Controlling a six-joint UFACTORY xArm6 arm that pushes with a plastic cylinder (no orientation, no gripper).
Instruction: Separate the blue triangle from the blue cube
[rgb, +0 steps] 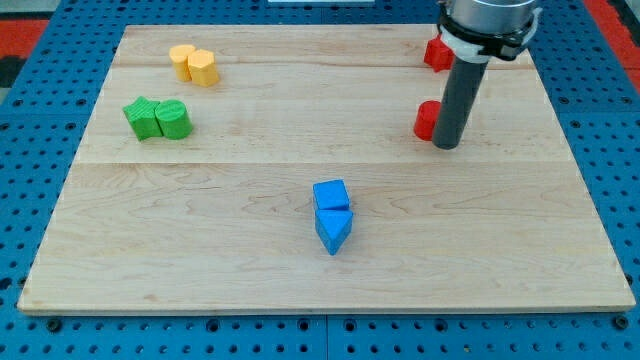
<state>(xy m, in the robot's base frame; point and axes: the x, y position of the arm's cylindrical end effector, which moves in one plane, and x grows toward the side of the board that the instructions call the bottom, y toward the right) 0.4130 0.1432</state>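
Observation:
The blue cube (330, 194) sits near the board's middle, toward the view's bottom. The blue triangle (334, 230) lies directly below it and touches it. My tip (447, 145) rests on the board at the view's upper right, well to the right of and above both blue blocks. It stands right beside a red block (427, 120), which the rod partly hides.
A second red block (436, 53) sits near the top edge, partly behind the arm. Two yellow blocks (194, 64) sit together at the upper left. Two green blocks (158, 118) sit together below them. The wooden board (200, 250) lies on a blue perforated table.

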